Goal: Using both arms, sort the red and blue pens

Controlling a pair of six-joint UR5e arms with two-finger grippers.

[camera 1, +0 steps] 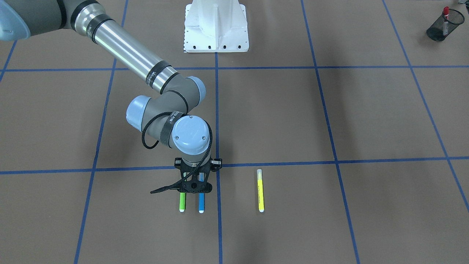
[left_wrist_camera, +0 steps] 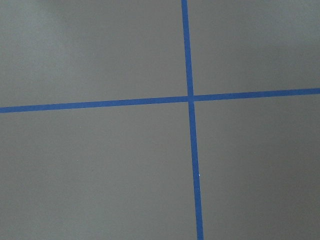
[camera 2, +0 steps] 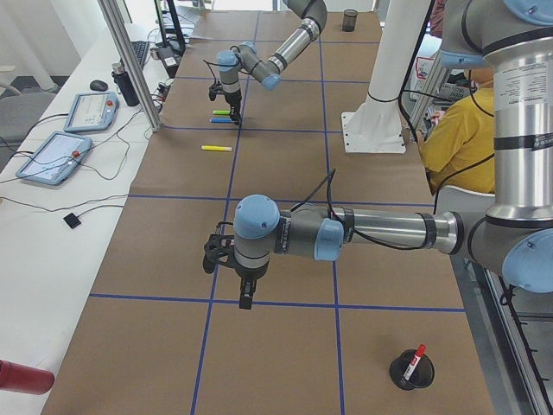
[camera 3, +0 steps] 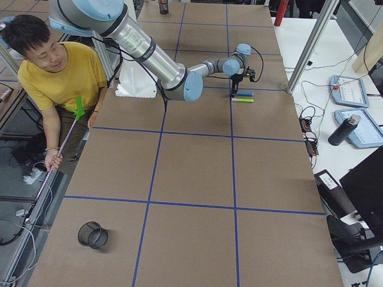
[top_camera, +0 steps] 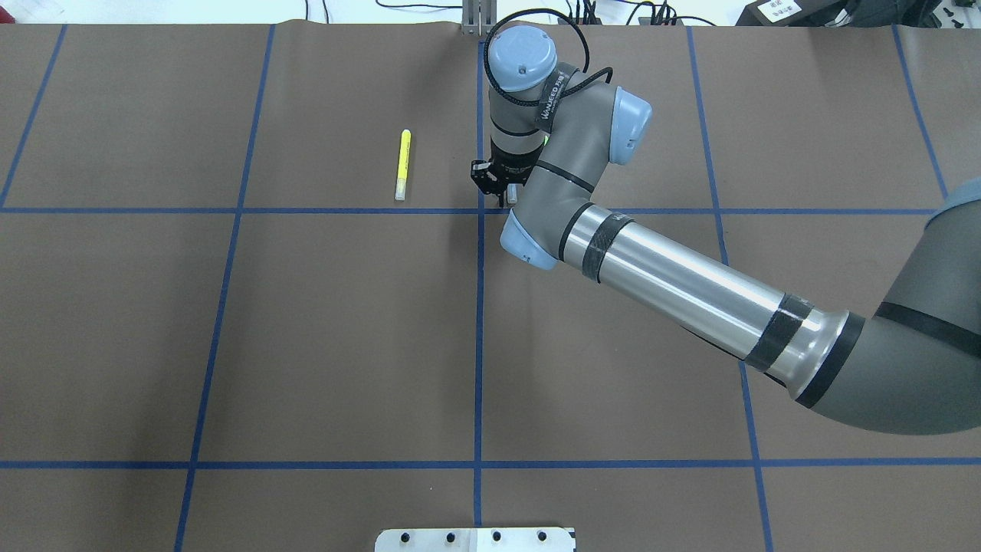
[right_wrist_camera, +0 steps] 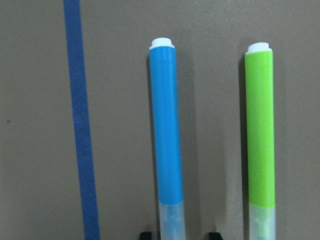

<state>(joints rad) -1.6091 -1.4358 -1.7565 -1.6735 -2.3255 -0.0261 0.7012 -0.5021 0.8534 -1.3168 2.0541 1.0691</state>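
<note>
- When tallied across the views, found three slim pens on the table (camera 1: 366, 117): one blue pen (camera 1: 201, 204), one green pen (camera 1: 182, 204), one yellow pen (camera 1: 260, 190).
- Also counted one red marker (camera 1: 445, 13), two mesh cups (marker's cup (camera 1: 453, 20) and second cup (camera 3: 93, 234)), two arms (right arm (top_camera: 690, 284), left arm (camera 2: 389, 229)), one white pedestal (camera 1: 216, 36), one person (camera 3: 63, 78) in a yellow shirt.
- Noted blue pen lying flat, out across the table from the white pedestal and slightly to its robot-right; long axis running straight away from the pedestal, clear cap end towards it, white end plug away.
- Logged green pen parallel and just beside, farther to the pedestal's robot-right.
- Logged yellow pen parallel too, near, on the pedestal's robot-left side, cap end likewise towards the pedestal.
- Recorded red marker standing tilted in marker's cup, red cap up, well off to the pedestal's robot-left; second cup well off to its robot-right.
- Observed right gripper (camera 1: 196, 185) hanging over blue pen's cap end, jaws released, one fingertip (right_wrist_camera: 145, 236) either side of the clear cap.
- Observed left gripper (camera 2: 245, 296) above a tape crossing (left_wrist_camera: 190, 97), robot-left of the pedestal; unable to tell whether jaws released or clenched.
</note>
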